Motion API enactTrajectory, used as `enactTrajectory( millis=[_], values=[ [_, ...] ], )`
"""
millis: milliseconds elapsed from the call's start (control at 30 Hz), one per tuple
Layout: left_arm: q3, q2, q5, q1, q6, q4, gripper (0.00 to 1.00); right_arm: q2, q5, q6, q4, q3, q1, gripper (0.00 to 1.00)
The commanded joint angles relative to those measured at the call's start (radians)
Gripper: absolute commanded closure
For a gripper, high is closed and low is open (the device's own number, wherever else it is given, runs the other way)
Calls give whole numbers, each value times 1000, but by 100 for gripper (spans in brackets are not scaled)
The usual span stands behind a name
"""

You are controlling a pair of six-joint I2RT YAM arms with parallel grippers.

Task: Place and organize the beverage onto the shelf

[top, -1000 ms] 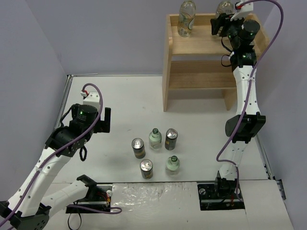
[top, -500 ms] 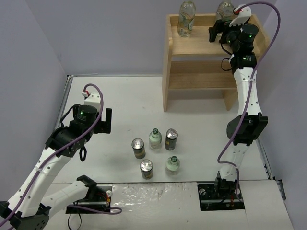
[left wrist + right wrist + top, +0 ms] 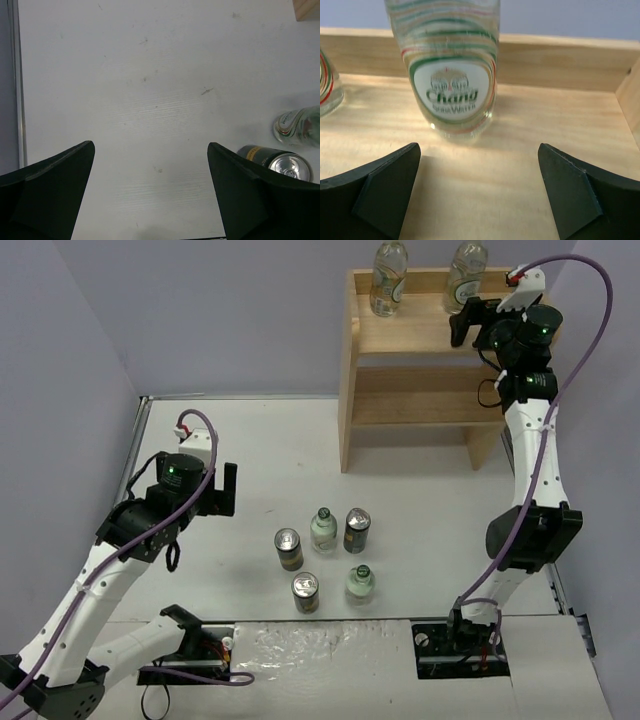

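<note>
The wooden shelf (image 3: pixel 420 375) stands at the back right. Two clear bottles (image 3: pixel 389 278) (image 3: pixel 467 275) stand upright on its top tier. My right gripper (image 3: pixel 466 322) hovers just in front of the right-hand one, open and apart from it. In the right wrist view that bottle (image 3: pixel 449 70) stands beyond the spread fingers (image 3: pixel 380 190), and the other bottle (image 3: pixel 326 85) shows at the left edge. On the table stand two more bottles (image 3: pixel 323 530) (image 3: pixel 360 584) and three cans (image 3: pixel 289 549) (image 3: pixel 306 592) (image 3: pixel 357 530). My left gripper (image 3: pixel 222 490) hangs open and empty, left of that group.
The left wrist view shows bare white table, with a can (image 3: pixel 280 161) and a bottle (image 3: pixel 297 125) at the lower right and a shelf foot (image 3: pixel 306 9) in the top corner. A metal rail (image 3: pixel 140 440) edges the table's left side. Purple walls close in behind.
My right gripper has opened, let go of the right-hand bottle on the top tier and drawn back to the right. The left gripper has shifted slightly.
</note>
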Motion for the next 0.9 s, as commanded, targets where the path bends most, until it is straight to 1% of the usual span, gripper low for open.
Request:
enactTrajectory(
  millis=[0,33,67,100,133,167,200,233,267,300,367,400,433,533,600,667,767,800,867],
  values=[
    [101,20,85,6,-30,10,6,-128,-34,46,29,-89,-13,0],
    [139,26,111,6,-45,13,6,-190,-14,71,23,-124,-11,0],
    [153,45,145,3,-50,39,6,-226,12,97,16,-196,-5,0],
    [167,59,229,-2,-54,54,6,-296,21,131,10,-235,6,0],
    [194,75,258,-9,-76,68,6,-332,19,187,6,-276,12,0],
    [211,123,281,-23,-85,89,6,-371,12,210,2,-361,23,0],
    [228,149,286,-79,-93,97,6,-413,25,235,-15,-405,50,0],
    [245,175,259,-124,-100,103,6,-497,29,253,-26,-448,67,0],
    [276,228,227,-173,-97,118,6,-539,29,261,-43,-518,90,0],
    [291,258,179,-259,-94,125,6,-612,31,266,-78,-551,142,0],
    [328,341,164,-319,-81,143,6,-681,-11,275,-84,-617,176,0],
    [334,368,162,-345,-74,151,6,-753,-20,287,-116,-687,185,0],
    [340,420,151,-389,-62,155,6,-787,-24,298,-118,-722,185,0],
    [360,512,119,-448,-61,140,0,-901,-8,295,-170,-807,185,0],
    [360,549,92,-465,-64,135,11,-957,-6,274,-219,-824,185,0],
    [353,595,53,-480,-76,137,16,-988,-9,269,-237,-835,185,0],
    [331,640,33,-480,-93,148,25,-1043,-24,267,-254,-845,185,0],
    [324,648,30,-480,-96,154,33,-1050,-34,266,-257,-845,185,0],
    [302,663,22,-480,-110,165,37,-1059,-49,264,-264,-839,185,0]
  ],
)
